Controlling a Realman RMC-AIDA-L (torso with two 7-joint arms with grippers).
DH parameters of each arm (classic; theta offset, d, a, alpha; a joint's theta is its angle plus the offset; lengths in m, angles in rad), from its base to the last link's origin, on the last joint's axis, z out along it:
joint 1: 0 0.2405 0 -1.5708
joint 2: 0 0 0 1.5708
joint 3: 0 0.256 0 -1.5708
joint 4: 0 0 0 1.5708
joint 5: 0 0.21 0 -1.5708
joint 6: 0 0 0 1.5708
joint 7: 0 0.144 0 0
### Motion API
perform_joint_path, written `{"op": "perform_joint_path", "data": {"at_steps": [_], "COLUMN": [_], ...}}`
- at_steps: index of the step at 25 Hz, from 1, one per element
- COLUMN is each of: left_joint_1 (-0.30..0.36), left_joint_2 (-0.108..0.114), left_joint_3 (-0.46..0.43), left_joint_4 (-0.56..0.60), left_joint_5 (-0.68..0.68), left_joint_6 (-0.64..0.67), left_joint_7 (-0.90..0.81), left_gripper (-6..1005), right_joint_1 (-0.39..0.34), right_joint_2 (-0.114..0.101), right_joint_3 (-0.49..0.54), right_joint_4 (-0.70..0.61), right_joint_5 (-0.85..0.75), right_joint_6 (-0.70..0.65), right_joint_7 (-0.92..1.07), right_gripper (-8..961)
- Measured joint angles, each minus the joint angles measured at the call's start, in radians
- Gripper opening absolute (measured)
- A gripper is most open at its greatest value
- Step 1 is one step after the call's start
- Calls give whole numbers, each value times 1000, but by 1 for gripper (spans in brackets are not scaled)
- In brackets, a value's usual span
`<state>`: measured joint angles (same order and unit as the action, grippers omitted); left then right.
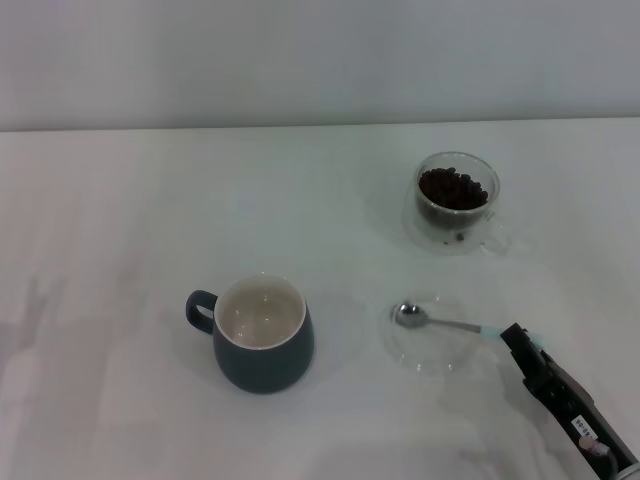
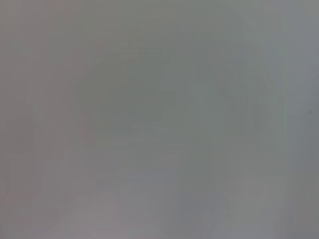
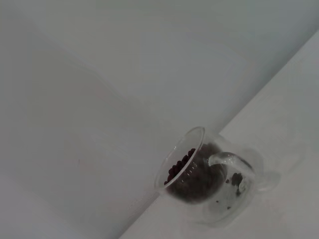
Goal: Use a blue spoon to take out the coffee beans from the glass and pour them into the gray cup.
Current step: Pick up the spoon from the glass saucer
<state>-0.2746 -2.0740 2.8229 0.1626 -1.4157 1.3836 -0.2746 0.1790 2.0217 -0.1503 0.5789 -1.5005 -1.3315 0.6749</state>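
The blue spoon point(image 1: 440, 322) lies across a flat clear saucer point(image 1: 432, 345), metal bowl to the left, pale blue handle end to the right. My right gripper point(image 1: 520, 342) is at the handle end, coming in from the lower right corner. The glass point(image 1: 457, 202) holding the coffee beans point(image 1: 453, 189) stands at the back right; it also shows in the right wrist view point(image 3: 209, 179) with its beans point(image 3: 187, 172). The gray cup point(image 1: 262, 338) stands at the front centre-left, handle to the left, its white inside showing no beans. My left gripper is out of view.
Everything stands on a white table point(image 1: 120, 220) with a pale wall behind it. The left wrist view shows only a blank grey surface.
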Motion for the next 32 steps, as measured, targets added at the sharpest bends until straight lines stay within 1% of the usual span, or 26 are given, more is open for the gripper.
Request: {"op": "perform_joint_path", "data": {"at_steps": [3, 6, 10, 15, 23, 32], "left_joint_1": [0, 0, -3, -4, -4, 1], "left_joint_2": [2, 2, 2, 2, 1, 1], "left_joint_3": [-1, -2, -2, -2, -2, -3], "left_joint_4": [0, -3, -12, -12, -12, -12], "left_joint_5": [0, 1, 1, 0, -2, -2], "left_joint_6": [0, 0, 0, -1, -3, 1], "left_joint_7": [0, 0, -10, -11, -11, -11], "left_gripper": [787, 787, 787, 787, 787, 788], "right_joint_1": [1, 2, 3, 1, 1, 11], "right_joint_2": [-1, -3, -4, -7, -10, -12], "right_joint_3": [0, -2, -14, -16, -17, -27], "right_joint_4": [-3, -9, -43, -61, -182, -239], "right_joint_5": [0, 0, -9, -34, -152, -157], "right_joint_6": [-3, -8, -14, -38, -88, -146], "right_joint_7": [0, 14, 86, 112, 248, 298], "right_gripper": [163, 161, 158, 154, 145, 148]}}
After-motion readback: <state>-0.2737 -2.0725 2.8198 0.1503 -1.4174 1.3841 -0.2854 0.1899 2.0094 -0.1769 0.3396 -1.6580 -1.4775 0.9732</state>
